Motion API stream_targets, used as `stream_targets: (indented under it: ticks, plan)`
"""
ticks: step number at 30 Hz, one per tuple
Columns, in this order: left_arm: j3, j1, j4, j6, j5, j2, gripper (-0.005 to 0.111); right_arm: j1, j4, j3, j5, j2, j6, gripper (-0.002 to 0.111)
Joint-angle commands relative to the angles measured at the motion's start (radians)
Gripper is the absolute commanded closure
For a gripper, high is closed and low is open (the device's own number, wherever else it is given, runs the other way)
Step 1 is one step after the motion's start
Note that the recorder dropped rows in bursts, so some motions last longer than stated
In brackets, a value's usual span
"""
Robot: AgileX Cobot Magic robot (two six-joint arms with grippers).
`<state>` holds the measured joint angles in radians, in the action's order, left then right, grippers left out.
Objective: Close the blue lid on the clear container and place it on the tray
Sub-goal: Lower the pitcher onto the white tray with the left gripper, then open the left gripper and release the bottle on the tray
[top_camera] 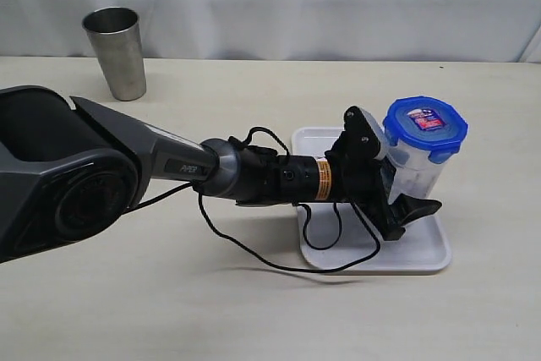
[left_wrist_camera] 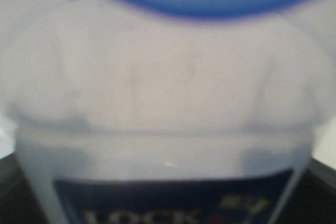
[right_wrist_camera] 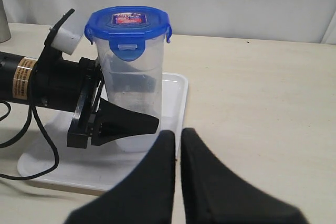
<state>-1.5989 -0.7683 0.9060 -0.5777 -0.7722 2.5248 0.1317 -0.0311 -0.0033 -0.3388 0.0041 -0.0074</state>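
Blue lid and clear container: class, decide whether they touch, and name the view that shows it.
Touching. The right wrist view shows the blue lid seated on the clear container, front flap down over its rim.

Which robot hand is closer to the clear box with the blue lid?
Left. The left gripper has a finger on each side of the clear container; the right gripper sits shut, back from it, not touching.

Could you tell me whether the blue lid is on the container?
On: the blue lid caps the upright clear container, with its front flap folded down over the rim.
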Motion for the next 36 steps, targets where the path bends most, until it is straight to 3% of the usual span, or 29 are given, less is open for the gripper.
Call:
stream_targets:
  ticks: [1,18,24,36]
  plan:
    - [-0.010,-0.001,0.002,-0.005,0.001,-0.004,0.026,-0.001,-0.007,0.003,-0.002,-0.004,-0.005,0.104]
    - [-0.010,0.003,0.003,-0.045,0.086,-0.004,0.026,-0.001,-0.007,0.003,-0.002,-0.004,-0.005,0.104]
    - [-0.010,0.005,0.111,-0.072,0.084,-0.014,0.026,-0.001,-0.007,0.003,-0.002,-0.004,-0.005,0.104]
    - [0.002,0.005,0.136,-0.114,0.166,-0.080,0.026,-0.001,-0.007,0.003,-0.002,-0.004,-0.005,0.104]
